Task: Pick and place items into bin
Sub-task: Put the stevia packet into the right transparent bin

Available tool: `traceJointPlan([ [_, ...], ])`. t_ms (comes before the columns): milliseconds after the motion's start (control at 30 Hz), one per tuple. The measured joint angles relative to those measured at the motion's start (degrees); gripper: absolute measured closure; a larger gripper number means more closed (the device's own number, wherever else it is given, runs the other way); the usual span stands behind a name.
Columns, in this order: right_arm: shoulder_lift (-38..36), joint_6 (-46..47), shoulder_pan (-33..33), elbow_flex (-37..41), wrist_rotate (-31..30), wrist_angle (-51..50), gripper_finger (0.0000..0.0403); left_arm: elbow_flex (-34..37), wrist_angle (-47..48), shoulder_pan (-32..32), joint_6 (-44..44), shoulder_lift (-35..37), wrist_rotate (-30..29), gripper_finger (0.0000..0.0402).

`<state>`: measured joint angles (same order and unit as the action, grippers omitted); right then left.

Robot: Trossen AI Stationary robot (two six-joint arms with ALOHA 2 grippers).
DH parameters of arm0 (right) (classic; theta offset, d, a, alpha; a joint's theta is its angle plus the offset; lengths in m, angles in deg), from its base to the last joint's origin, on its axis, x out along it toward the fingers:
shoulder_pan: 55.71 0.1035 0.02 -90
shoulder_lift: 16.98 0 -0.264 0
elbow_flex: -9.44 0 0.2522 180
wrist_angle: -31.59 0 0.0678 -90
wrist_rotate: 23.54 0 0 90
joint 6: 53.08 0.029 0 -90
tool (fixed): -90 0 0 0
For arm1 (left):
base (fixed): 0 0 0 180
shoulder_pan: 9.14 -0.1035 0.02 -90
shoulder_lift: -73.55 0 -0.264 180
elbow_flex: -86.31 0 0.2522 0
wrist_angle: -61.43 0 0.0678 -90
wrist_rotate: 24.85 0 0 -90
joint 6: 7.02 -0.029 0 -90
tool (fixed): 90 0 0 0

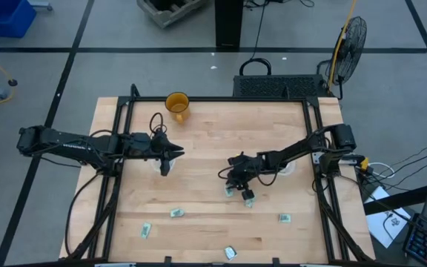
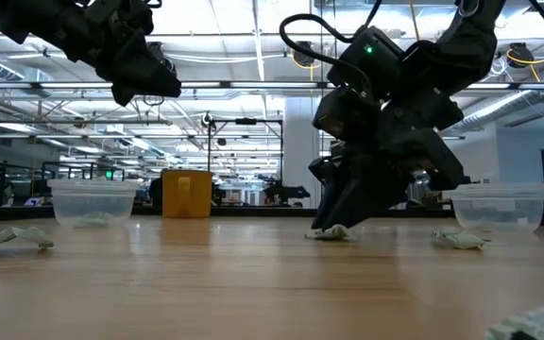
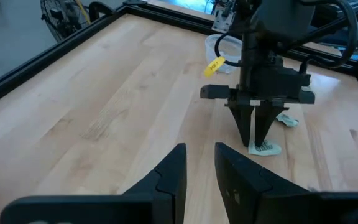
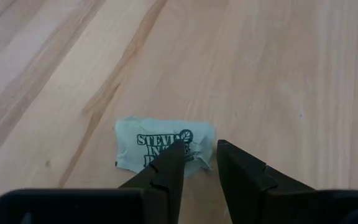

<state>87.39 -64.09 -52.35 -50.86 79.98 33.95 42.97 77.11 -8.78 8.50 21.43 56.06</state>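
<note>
Jaws on the right gripper stand narrowly apart, tips down on a pale green packet lying flat mid-desk. I'd press low and pinch its crinkled edge squarely before lifting. Left gripper hovers nearby, narrowly parted.

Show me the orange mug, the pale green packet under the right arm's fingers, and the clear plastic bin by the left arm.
Orange mug (image 1: 177,104): high view, rim.
Pale green packet (image 4: 160,142): right wrist view, printed face.
Clear plastic bin (image 2: 93,201): low view, side wall.
</note>
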Motion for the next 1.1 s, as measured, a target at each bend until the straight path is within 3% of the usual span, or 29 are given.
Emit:
traceJointPlan([
  [167,-0.1,2.9,0.0,0.6,-0.1,0.2,0.0330,0.0,0.0,0.0,-0.2,0.0,0.0,0.0314],
  [400,0.0,6.0,0.0,0.7,-0.2,1.7,0.0395,0.0,0.0,0.0,-0.3,0.0,0.0,0.0314],
  [667,-6.2,8.8,0.0,0.8,-3.7,-1.6,0.0401,0.0,0.0,0.0,-0.3,0.0,-0.1,0.0314],
  [767,-13.5,8.9,0.3,0.8,-10.2,-8.1,0.0402,0.0,0.0,0.0,-0.3,0.0,0.0,0.0314],
  [900,-25.2,10.5,1.0,0.7,-26.2,-24.3,0.0402,0.0,0.0,0.0,-0.2,0.0,0.0,0.0314],
  [1000,-33.1,18.7,1.3,0.7,-36.0,-37.4,0.0402,0.0,0.1,0.0,-0.2,0.0,0.0,0.0314],
  [1100,-39.1,30.1,1.2,0.7,-41.1,-50.2,0.0402,0.0,0.0,0.0,-0.2,0.0,-0.1,0.0314],
])
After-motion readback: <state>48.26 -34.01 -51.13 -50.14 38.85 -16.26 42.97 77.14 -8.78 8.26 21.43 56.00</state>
